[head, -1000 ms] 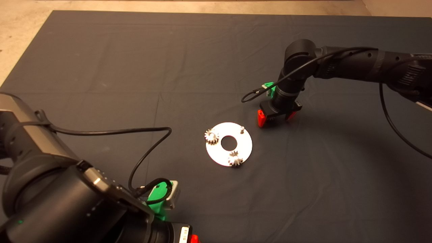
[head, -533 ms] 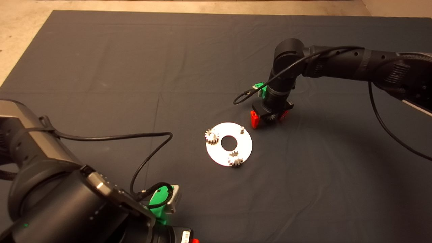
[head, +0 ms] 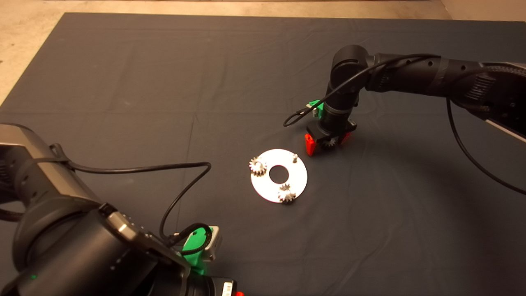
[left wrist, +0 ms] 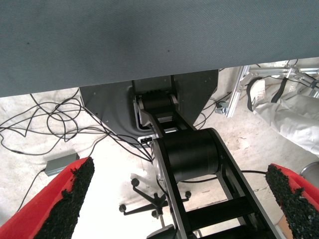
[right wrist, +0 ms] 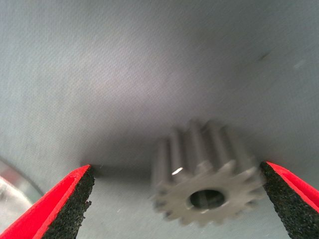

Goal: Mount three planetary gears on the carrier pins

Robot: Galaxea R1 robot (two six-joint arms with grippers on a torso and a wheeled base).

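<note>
The round silver plate (head: 298,181) lies mid-mat with three carrier pins. Two planetary gears sit on pins, one at the plate's left (head: 257,166) and one at its front (head: 286,194). The back pin (head: 294,157) is bare. The third gear (head: 328,143) lies flat on the mat just right of and behind the plate. My right gripper (head: 327,142) is open and straddles it. In the right wrist view the gear (right wrist: 207,174) is close to one pad (right wrist: 289,204), with a gap to the other pad (right wrist: 67,206). My left gripper (left wrist: 179,209) is parked, open and empty, at the lower left.
The plate's rim shows in the right wrist view (right wrist: 9,185). A black cable loop (head: 294,119) hangs off the right wrist. The left arm's bulk (head: 82,242) and its cable (head: 181,193) fill the mat's lower left. Bare floor (head: 24,49) borders the mat at the far left.
My right gripper has moved left, closer to the plate, mostly in the first half second. The third gear now shows between its fingers. The left arm shifted slightly.
</note>
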